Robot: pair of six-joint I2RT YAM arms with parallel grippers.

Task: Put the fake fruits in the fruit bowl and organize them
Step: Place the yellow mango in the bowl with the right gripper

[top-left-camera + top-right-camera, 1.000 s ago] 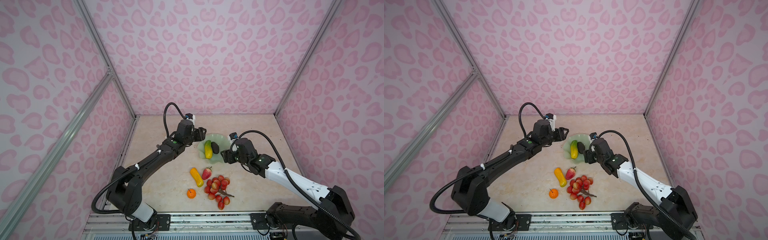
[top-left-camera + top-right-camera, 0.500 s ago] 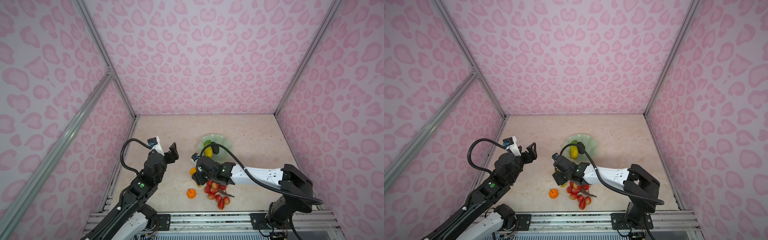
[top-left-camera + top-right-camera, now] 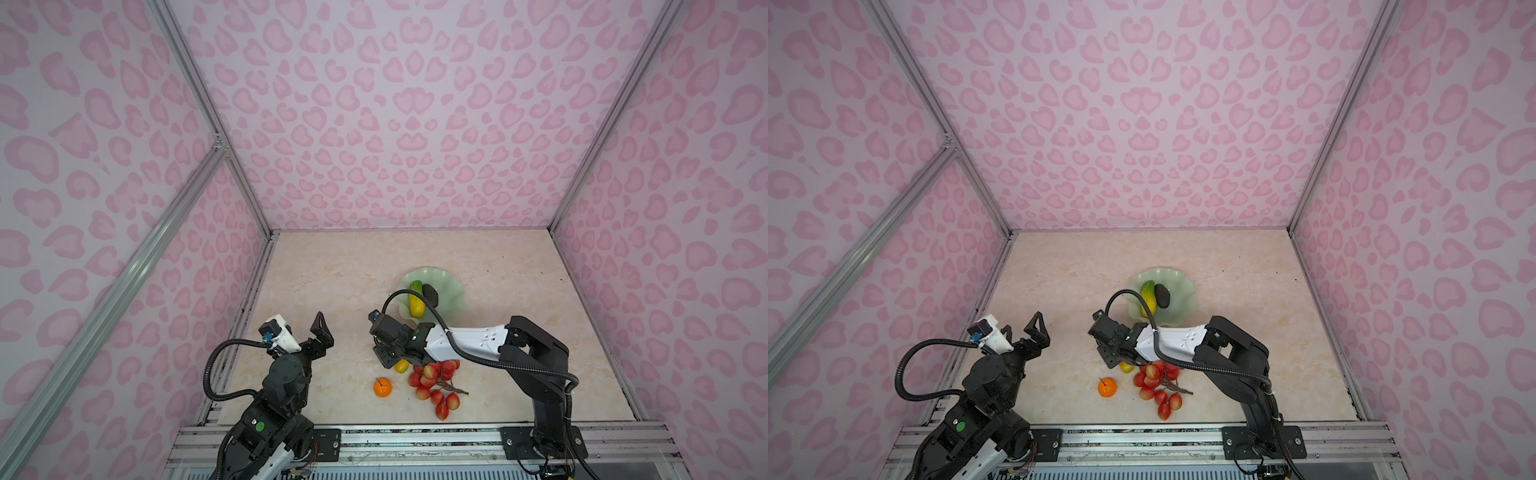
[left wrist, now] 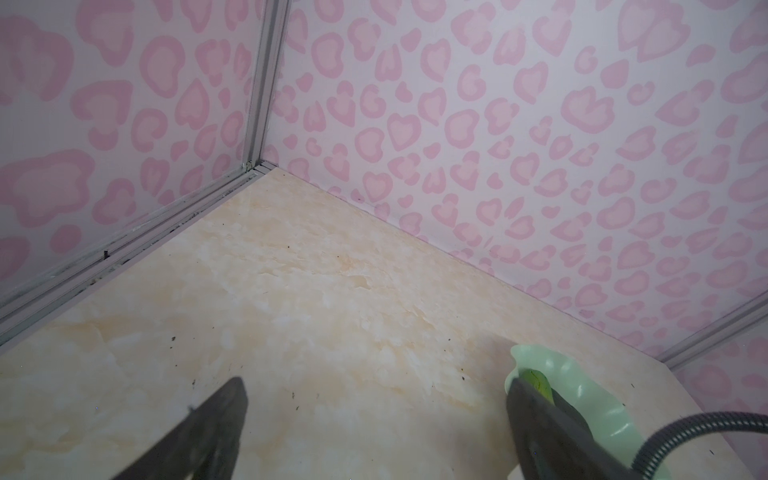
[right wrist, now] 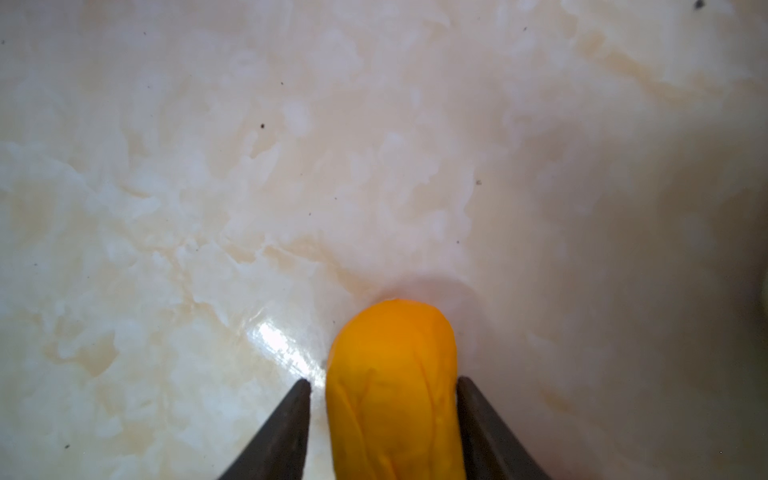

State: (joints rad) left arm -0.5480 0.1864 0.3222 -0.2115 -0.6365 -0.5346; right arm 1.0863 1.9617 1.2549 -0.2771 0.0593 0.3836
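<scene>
Straddling the yellow-orange fruit (image 5: 392,390) near the tabletop's front edge, the right gripper (image 5: 382,424) is half open and closing, contact uncertain. Left gripper (image 3: 320,336) spread, empty. Fruit bowl (image 3: 451,286) holds green-yellow fruit (image 3: 416,300) and avocado (image 3: 432,294); orange (image 3: 382,387) and berry bunch (image 3: 434,384) remain outside.
</scene>
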